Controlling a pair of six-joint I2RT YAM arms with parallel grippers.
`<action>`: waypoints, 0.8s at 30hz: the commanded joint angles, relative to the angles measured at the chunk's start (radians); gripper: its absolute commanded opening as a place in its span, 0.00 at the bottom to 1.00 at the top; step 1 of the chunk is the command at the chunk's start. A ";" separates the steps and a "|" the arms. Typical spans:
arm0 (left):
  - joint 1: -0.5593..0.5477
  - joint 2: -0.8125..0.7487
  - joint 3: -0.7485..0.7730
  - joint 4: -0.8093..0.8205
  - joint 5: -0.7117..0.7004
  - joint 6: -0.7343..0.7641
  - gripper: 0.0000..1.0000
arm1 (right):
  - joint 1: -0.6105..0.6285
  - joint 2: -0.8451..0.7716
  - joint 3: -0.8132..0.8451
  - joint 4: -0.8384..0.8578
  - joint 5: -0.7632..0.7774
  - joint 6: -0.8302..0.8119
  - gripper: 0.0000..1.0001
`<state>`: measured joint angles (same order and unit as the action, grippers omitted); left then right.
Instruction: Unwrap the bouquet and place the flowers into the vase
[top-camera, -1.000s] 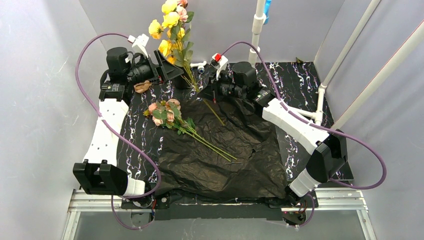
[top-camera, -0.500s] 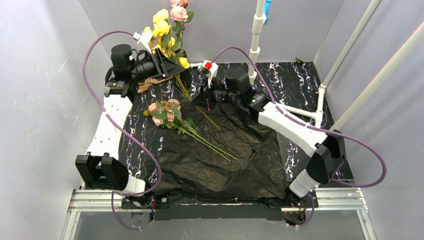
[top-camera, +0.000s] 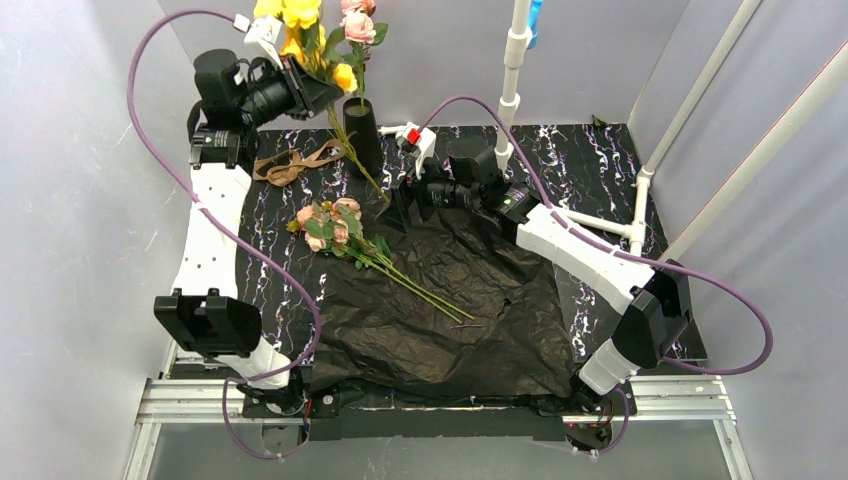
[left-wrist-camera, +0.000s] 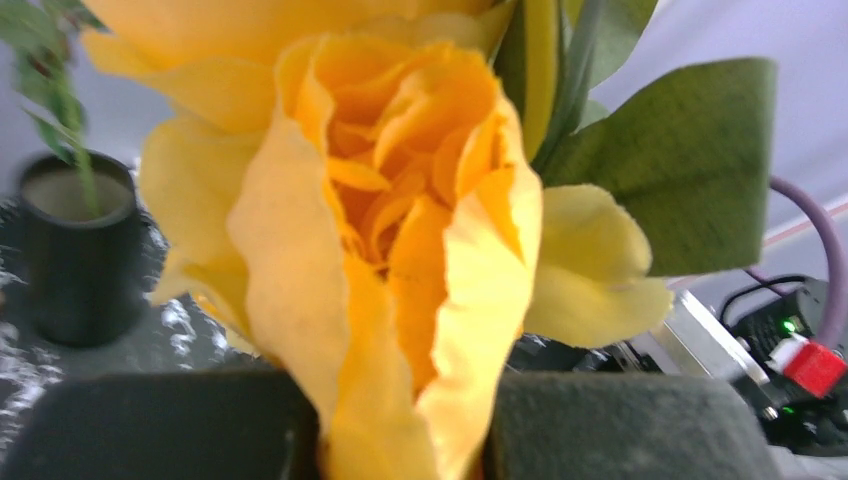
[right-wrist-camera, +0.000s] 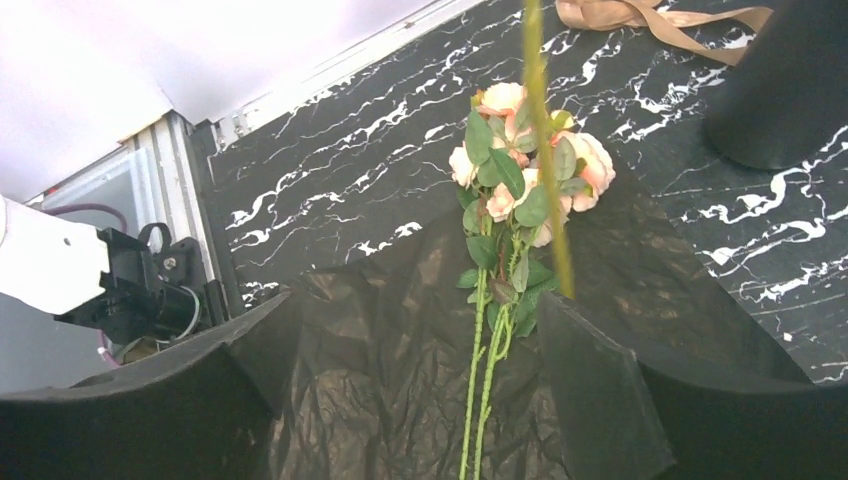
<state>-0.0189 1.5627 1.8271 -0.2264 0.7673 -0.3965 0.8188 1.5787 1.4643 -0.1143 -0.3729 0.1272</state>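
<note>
L hand (left-wrist-camera: 395, 430) clamped on yellow roses (left-wrist-camera: 400, 230), one bloom squeezed btwn the pads, bunch held high. Vase (top-camera: 362, 128) just below and to the R of it, upright on desk (top-camera: 600, 165), one pink rose (top-camera: 358, 25) standing in it. R hand (right-wrist-camera: 400, 410) wide open; a thin stem (right-wrist-camera: 545, 150) hangs btwn its fingers, touching neither. Ahead of R hand, pink roses (right-wrist-camera: 520, 180) lie on black wrapping paper (right-wrist-camera: 400, 330). Tan ribbon (right-wrist-camera: 650, 18) farther out, near vase foot.
</note>
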 joint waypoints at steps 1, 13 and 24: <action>0.014 0.046 0.164 -0.024 -0.124 0.166 0.00 | -0.012 -0.054 0.020 -0.024 0.037 -0.072 0.98; 0.051 0.248 0.516 0.134 -0.467 0.255 0.00 | -0.040 -0.082 -0.039 -0.056 0.090 -0.152 0.98; 0.051 0.407 0.651 0.177 -0.459 0.173 0.00 | -0.058 -0.089 -0.082 -0.078 0.092 -0.168 0.98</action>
<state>0.0353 1.9648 2.4481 -0.1005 0.3187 -0.1856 0.7731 1.5303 1.3884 -0.2008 -0.2901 -0.0143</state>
